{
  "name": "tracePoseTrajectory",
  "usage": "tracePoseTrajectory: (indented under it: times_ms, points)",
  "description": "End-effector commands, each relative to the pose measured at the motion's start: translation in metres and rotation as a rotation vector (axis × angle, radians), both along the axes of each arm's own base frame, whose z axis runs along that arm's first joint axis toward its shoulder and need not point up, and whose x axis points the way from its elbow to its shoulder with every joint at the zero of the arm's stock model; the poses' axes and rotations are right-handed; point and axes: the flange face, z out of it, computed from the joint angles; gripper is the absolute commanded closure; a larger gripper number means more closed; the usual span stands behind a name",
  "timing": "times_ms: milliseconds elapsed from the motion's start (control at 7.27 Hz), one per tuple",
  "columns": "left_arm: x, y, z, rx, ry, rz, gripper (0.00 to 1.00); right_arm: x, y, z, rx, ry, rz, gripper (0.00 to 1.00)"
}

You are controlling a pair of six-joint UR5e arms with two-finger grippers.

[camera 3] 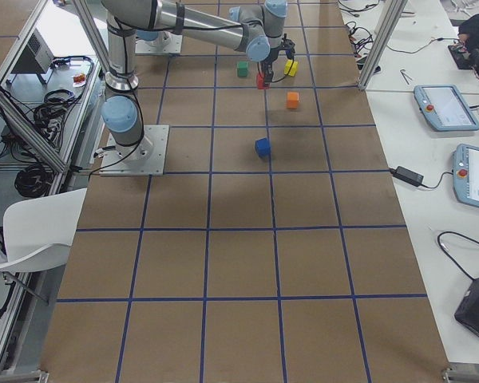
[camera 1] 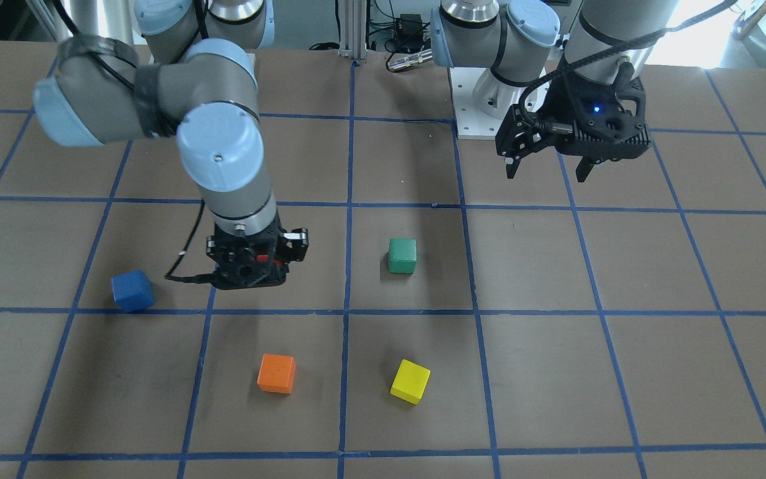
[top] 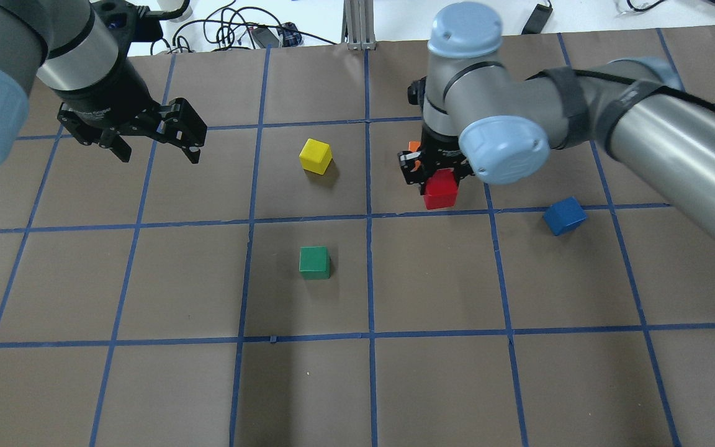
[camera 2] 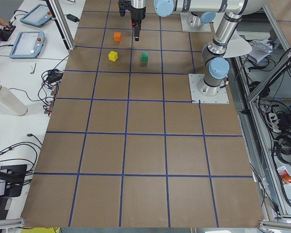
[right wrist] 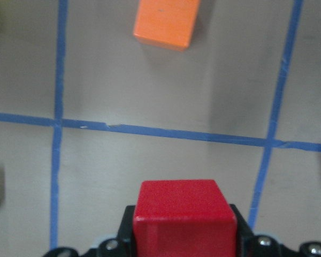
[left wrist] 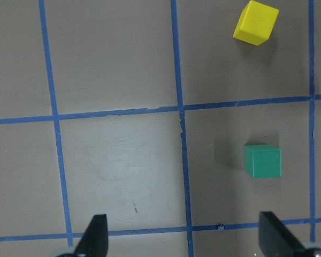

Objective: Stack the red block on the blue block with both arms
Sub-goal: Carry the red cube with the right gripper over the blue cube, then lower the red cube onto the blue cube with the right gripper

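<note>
My right gripper (camera 1: 250, 265) is shut on the red block (top: 440, 190) and holds it well above the table. The right wrist view shows the red block (right wrist: 184, 217) clamped between the jaws. The blue block (top: 564, 215) lies on the table to the right of the held block in the overhead view; in the front view the blue block (camera 1: 132, 291) is left of that gripper. My left gripper (top: 157, 152) hangs open and empty above the table, far from both blocks; it also shows in the front view (camera 1: 546, 166).
A green block (top: 314, 262), a yellow block (top: 316, 155) and an orange block (camera 1: 276, 373) lie on the brown table with blue grid lines. The orange block (right wrist: 166, 21) lies just beyond the held red block. The left arm's white base plate (camera 1: 473, 123) is near the left gripper.
</note>
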Motion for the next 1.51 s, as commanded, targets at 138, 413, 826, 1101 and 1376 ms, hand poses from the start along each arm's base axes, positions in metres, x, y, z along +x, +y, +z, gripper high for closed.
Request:
tracePoseTrajectory:
  times_ms: [138, 413, 826, 1101, 1376]
  points:
    - [0.000, 0.000, -0.001, 0.002, 0.000, 0.000, 0.00, -0.163, -0.001, -0.007, 0.052, -0.041, 0.139, 1.00]
    - [0.000, 0.000, -0.001, 0.002, 0.000, 0.000, 0.00, -0.194, 0.002, -0.027, -0.009, -0.026, 0.226, 1.00]
    - [0.000, -0.001, -0.002, 0.005, 0.000, 0.002, 0.00, -0.210, 0.009, -0.056, -0.029, -0.009, 0.311, 1.00]
    - [0.000, 0.000, -0.001, 0.002, 0.000, 0.002, 0.00, -0.211, 0.008, -0.066, -0.011, -0.017, 0.310, 1.00]
    - [0.000, 0.000, -0.001, 0.002, 0.000, 0.002, 0.00, -0.211, 0.007, -0.073, 0.001, -0.020, 0.309, 1.00]
